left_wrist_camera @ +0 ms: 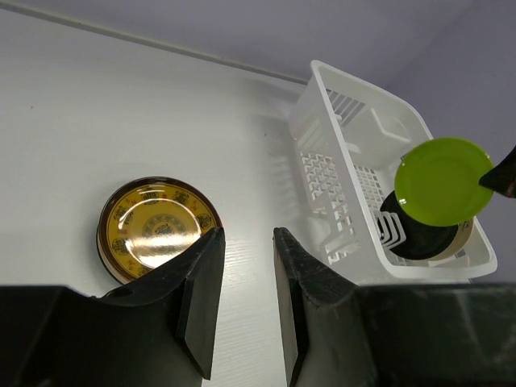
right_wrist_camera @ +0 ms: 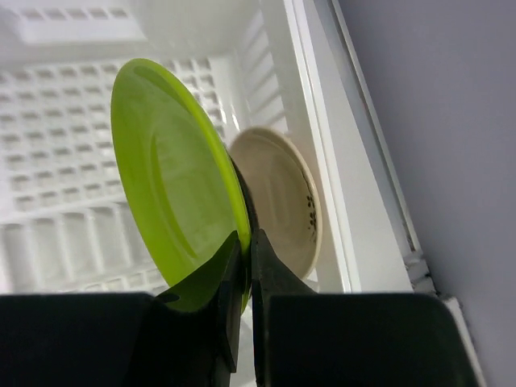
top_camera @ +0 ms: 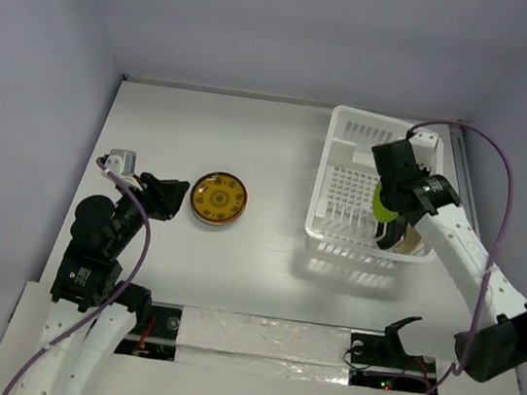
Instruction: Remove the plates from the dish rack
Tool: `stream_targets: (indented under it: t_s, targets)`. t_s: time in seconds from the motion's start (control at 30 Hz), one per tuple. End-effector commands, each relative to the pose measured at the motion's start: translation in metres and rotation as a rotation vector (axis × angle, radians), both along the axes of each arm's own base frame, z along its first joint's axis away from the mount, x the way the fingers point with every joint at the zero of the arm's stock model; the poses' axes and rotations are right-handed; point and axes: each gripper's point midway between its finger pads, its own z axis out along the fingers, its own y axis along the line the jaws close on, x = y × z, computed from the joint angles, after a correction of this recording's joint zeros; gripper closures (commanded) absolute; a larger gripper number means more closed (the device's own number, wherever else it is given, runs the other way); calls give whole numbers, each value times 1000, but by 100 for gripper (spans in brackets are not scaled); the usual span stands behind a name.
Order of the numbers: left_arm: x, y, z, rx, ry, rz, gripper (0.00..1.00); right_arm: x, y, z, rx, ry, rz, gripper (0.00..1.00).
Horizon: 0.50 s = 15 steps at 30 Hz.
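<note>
The white dish rack stands at the right of the table. My right gripper is shut on the rim of the lime green plate, held on edge above the rack's near right corner; the plate also shows in the top view and the left wrist view. A dark plate and a cream plate stand in the rack behind it. The yellow-brown patterned plate lies flat on the table. My left gripper is open and empty, just left of that plate.
The table's back edge meets the wall behind the rack. The right wall runs close beside the rack's right side. A black clip-like object lies at the near edge by the right arm's base.
</note>
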Motion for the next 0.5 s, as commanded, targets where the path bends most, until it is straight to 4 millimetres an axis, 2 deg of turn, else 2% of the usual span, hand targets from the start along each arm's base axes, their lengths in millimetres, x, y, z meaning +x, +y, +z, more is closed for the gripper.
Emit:
stream_targets:
  t_s: [0.0,0.1,0.17,0.2,0.23,0.27,0.3,0.33,0.37,0.47]
  targets:
    - [1,-1,13,-12,-50,-8,72,0,9,73,98,-242,17,100]
    - [2,1,13,-13,-51,3,72,5,42,108,257,-373,146,100]
    - [2,1,13,-12,-50,3,72,6,76,113,384,-403,282,100]
    - [2,1,13,-12,-52,2,72,7,96,114,440,-413,346,100]
    - [3,1,13,-13,-50,2,72,11,128,123,559,-446,450,100]
    - [3,1,12,-13,-47,2,72,11,149,110,611,-417,510,100]
    - [3,1,12,-11,-46,5,72,10,172,109,677,-414,583,100]
    - [3,1,13,-14,-46,6,72,8,205,122,800,-444,693,100]
    - [3,1,12,-12,-44,6,72,13,225,108,834,-406,725,100]
    - [6,4,10,-11,-36,19,72,14,277,95,927,-343,808,100]
